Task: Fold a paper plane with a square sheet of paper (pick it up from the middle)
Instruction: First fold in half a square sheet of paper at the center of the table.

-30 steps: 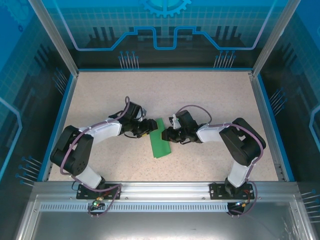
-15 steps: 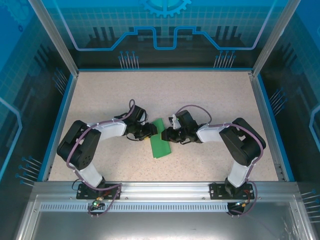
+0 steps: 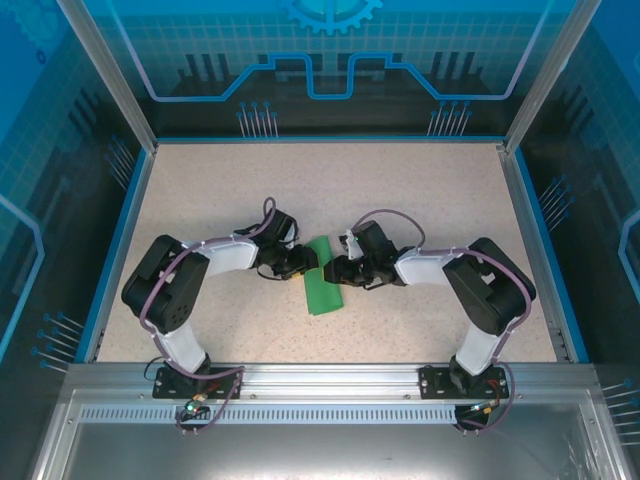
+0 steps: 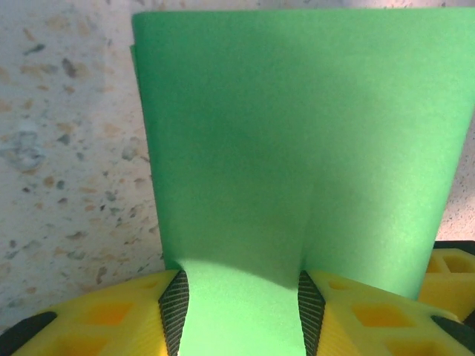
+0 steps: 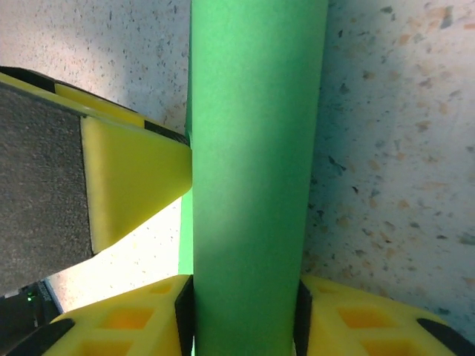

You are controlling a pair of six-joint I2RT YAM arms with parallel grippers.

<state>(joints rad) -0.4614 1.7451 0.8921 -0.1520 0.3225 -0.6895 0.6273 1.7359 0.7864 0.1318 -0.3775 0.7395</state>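
Fingers (image 4: 111, 319) of the left gripper (image 4: 241, 315) stand apart at the near edge of the left wrist view. The green sheet (image 4: 297, 133) fills the whole gap between their dark pads. I cannot tell whether they pinch it or merely straddle it. The right gripper (image 5: 243, 315) is in the same position: the sheet runs up between its two pads and touches both, and a firm hold cannot be told from a loose one. Just beyond, seen from the right wrist, one yellow fingertip of the left gripper meets the sheet's left edge.

The sheet is folded into a long narrow strip, lying on the speckled table (image 3: 420, 190) between the two grippers and running away from the arms. It has no point and no wings, so it is far from being a plane. At its far left corner, a lower layer peeks out slightly.

The step in hand looks like setting the long crease. To do it well, one gripper should hold the strip steady while the other presses along the fold. The layers should be squared up first, and the pressing should go straight down rather than sideways, since thin paper slides and buckles easily.
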